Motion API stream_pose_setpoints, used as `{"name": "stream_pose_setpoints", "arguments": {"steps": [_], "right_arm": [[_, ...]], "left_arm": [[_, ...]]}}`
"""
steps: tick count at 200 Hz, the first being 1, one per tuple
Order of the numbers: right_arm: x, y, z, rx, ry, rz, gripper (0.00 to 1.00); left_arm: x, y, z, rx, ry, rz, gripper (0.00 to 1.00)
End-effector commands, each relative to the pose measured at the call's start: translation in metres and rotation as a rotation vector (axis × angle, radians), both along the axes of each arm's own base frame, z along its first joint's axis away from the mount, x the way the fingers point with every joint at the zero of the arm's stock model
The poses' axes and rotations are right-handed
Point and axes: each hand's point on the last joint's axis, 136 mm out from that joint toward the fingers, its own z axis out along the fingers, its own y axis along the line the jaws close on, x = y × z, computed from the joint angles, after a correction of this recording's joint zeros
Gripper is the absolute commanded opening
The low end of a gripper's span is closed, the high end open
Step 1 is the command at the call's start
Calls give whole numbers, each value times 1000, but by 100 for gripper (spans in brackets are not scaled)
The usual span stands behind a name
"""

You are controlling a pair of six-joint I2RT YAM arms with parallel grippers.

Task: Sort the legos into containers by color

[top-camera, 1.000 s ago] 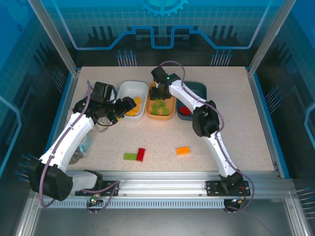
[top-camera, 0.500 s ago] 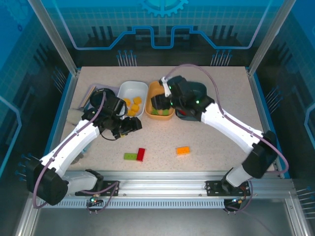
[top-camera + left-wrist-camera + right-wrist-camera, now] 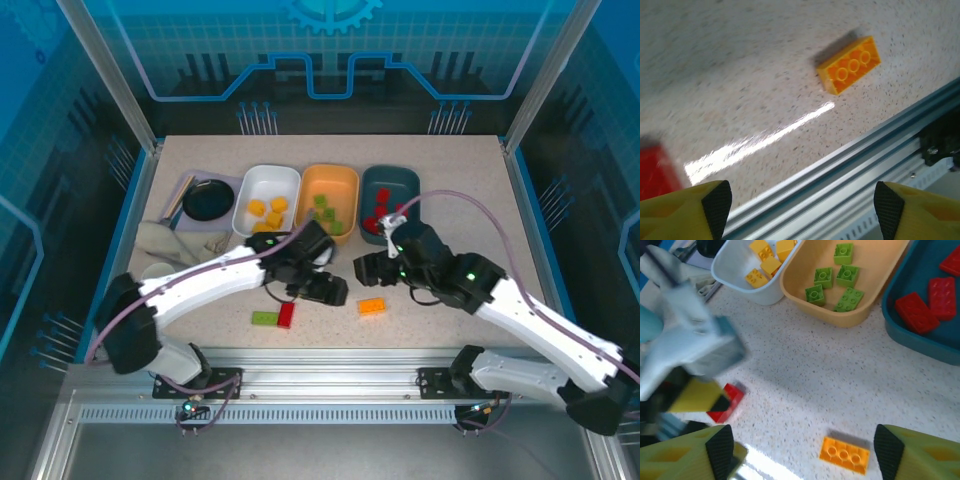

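Three containers stand in a row at the back: a white tub (image 3: 275, 182) with yellow legos (image 3: 767, 257), an orange tub (image 3: 335, 182) with green legos (image 3: 835, 277), and a teal tub (image 3: 400, 185) with red legos (image 3: 925, 300). On the table lie an orange brick (image 3: 371, 306) (image 3: 849, 65) (image 3: 845, 455), a red brick (image 3: 286, 315) (image 3: 726, 401) and a green brick (image 3: 264, 318). My left gripper (image 3: 328, 290) (image 3: 801, 210) hovers open between the red and orange bricks. My right gripper (image 3: 367, 270) (image 3: 802, 450) hangs open just behind the orange brick. Both hold nothing.
A black dish (image 3: 207, 200) on a purple tray and a crumpled white cloth (image 3: 160, 240) lie at the back left. The aluminium rail (image 3: 330, 365) (image 3: 865, 165) runs along the table's front edge. The two grippers are close together near the middle front.
Both arms have swung from the tubs down toward the front of the table, near the loose bricks. The right gripper's jaws stand wider than before.
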Motion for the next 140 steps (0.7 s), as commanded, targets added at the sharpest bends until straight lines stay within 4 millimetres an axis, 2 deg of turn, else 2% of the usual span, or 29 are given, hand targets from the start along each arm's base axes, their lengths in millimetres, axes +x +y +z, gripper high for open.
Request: {"name": "stream_pose_setpoints", "arguments": {"steps": [1,37,42,55,88,113,140], "right_arm": [[-35,-35,-18,-54,116,-57,81],[-61,-65,-1,46,122,-127,83],[-63,-68,2,60,115,-137,83],[-67,-77,11,102,88,-158,84],[-68,-83,31,137,33,-157,85],[-66,-81,34,134,24,-152,86],[-62,-81,38,134,7,-161,86]], "left_arm": [[17,-37,-3,16,-152,-199,79],[27,-84,-28,-29,-237,-416,80],[26,-89,-32,-36,-242,-454,87],[24,-99,-42,-29,-266,-537,90],[33,-108,-65,75,-310,-601,90],[29,-115,-78,112,-290,-646,86],[24,-112,-92,172,-281,-654,80]]}}
